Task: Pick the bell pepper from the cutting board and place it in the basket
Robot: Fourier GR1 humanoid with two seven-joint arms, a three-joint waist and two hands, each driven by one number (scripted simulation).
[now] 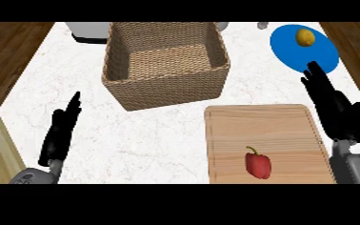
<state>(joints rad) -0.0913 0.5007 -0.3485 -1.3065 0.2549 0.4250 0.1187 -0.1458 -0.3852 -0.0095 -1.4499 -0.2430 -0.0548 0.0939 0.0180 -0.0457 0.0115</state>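
A red bell pepper (258, 164) with a green stem lies on the wooden cutting board (267, 124) at the lower right. A woven basket (119, 78) stands at the centre back, its inside bare. My right hand (330, 106) is open, fingers straight, along the board's right edge, apart from the pepper and further back than it. My left hand (60, 133) is open at the lower left, fingers pointing away, far from both board and basket.
A blue plate (292, 50) carrying a small yellow fruit (305, 36) sits at the back right, just beyond my right hand's fingertips. A white-grey appliance (88, 31) stands behind the basket's left side. Wooden strips border the white marble counter (141, 138) on both sides.
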